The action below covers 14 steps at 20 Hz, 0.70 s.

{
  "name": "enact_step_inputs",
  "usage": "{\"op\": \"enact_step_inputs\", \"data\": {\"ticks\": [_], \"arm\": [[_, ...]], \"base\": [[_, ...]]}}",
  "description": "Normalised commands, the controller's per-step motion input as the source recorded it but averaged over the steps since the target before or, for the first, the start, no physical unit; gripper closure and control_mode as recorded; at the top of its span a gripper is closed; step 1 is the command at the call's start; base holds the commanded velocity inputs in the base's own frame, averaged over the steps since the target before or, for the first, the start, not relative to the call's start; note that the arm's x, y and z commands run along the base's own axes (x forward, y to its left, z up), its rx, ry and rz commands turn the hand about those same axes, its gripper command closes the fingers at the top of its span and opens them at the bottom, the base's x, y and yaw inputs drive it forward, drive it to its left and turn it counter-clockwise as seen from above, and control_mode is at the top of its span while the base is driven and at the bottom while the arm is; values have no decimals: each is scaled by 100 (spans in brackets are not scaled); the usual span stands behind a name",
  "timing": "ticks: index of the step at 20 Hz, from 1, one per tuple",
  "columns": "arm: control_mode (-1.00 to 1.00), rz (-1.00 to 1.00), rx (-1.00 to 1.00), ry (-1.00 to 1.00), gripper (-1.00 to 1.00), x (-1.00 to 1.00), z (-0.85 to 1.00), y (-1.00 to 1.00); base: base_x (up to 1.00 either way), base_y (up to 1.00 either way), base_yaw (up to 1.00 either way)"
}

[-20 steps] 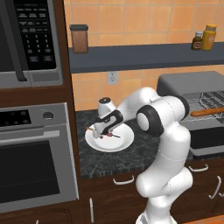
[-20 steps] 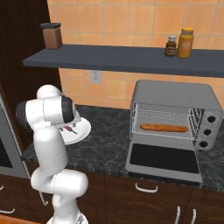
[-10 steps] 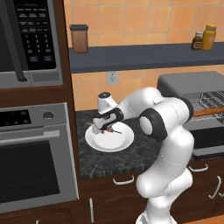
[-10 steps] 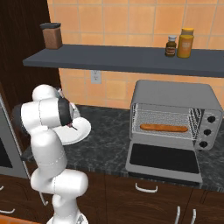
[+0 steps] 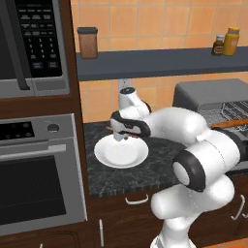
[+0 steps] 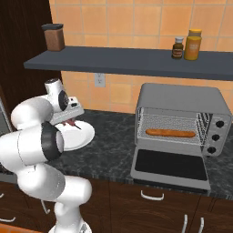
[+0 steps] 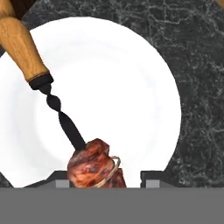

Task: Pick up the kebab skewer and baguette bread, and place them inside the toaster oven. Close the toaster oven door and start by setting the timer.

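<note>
Gripper holds the kebab skewer above the white plate.

In the hand view the gripper (image 7: 105,183) is clamped on the meat of the kebab skewer (image 7: 65,127); its wooden handle points to the upper left, over the white plate (image 7: 131,87) below. The plate stands on the dark stone counter (image 6: 113,141), near its left end. Further along the counter, at the right, the toaster oven (image 6: 182,123) has its door (image 6: 170,166) dropped open. The baguette bread (image 6: 170,133) lies on the wire rack inside. Above, a shelf (image 6: 127,61) carries a brown jar (image 6: 53,37) and two bottles (image 6: 187,45).
</note>
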Motion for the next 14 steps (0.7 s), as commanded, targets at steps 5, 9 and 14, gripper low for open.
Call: {"op": "enact_step_inputs", "data": {"ticks": [5, 9, 14], "arm": [[-100, 3, 0, -5, 100, -67, 54, -92], [-100, 7, 0, -7, 100, -48, 56, -78], [-100, 13, 0, -9, 100, -51, 51, -90]], "base": [[0, 0, 0], [0, 0, 0], [0, 0, 0]]}}
